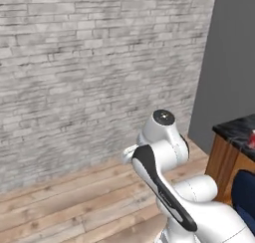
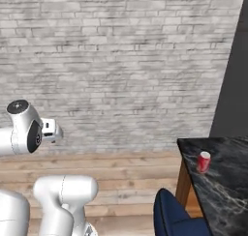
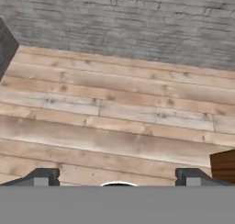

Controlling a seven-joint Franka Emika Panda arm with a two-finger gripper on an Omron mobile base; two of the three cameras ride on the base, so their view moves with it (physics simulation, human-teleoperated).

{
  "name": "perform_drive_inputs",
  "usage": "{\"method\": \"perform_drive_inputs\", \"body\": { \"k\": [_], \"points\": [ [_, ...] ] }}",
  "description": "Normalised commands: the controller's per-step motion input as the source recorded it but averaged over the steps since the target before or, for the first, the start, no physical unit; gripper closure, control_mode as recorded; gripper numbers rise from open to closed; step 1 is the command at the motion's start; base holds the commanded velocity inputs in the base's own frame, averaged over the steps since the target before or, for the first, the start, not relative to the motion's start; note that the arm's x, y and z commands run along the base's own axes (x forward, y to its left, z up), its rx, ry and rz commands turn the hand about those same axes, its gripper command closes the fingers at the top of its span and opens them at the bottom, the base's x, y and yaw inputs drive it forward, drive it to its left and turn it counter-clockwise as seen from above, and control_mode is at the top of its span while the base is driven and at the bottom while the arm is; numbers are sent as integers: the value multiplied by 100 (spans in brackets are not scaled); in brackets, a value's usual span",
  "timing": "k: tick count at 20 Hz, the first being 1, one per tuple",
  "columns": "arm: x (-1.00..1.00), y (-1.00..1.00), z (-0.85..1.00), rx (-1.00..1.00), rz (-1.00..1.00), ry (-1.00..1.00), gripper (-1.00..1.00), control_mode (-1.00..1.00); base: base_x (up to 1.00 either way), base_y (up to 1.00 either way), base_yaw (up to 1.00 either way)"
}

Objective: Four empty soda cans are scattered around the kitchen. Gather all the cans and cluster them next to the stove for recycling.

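**Soda can parked on the counter corner, arm nowhere near it**

Soda can [image 2: 204, 162]: red with a silver top, standing upright on the black marbled counter [image 2: 223, 182], close to the edge nearest the brick wall. Can't read any brand or lettering on it, too small and blurry. In the left base view just a red blur [image 1: 251, 139] at the far right edge, sitting on the same dark counter [image 1: 236, 129] over a brown wood cabinet side [image 1: 221, 162].

No writing anywhere else either. Whitewashed brick wall [image 2: 121, 61] straight ahead, wood plank floor [image 2: 126, 174] below, a dark grey panel [image 1: 231, 58] rising on the right behind the counter. Something rounded and dark blue [image 2: 174, 215] pokes up in front of the counter, between the base and the can; also visible at the right edge of the left base view [image 1: 245, 197]. Can't tell what it is.

Gripper [image 3: 117, 176] released, tips spread wide with nothing between them, pointing down at bare floorboards [image 3: 114, 122] near the foot of the wall. Brown wood corner [image 3: 224, 165] peeks in at the right of the hand view. White arm [image 1: 164, 157] folded up well left of the counter, well apart from the can.
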Motion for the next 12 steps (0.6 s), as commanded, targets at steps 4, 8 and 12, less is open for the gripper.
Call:
{"method": "perform_drive_inputs", "body": {
  "k": [4,8,12],
  "points": [
    [0,0,0,0,0,0,-100,100,51,25,-49],
    [0,0,0,0,0,0,-100,100,44,24,-58],
    [0,0,0,0,0,0,-100,100,43,23,-59]
  ]
}}
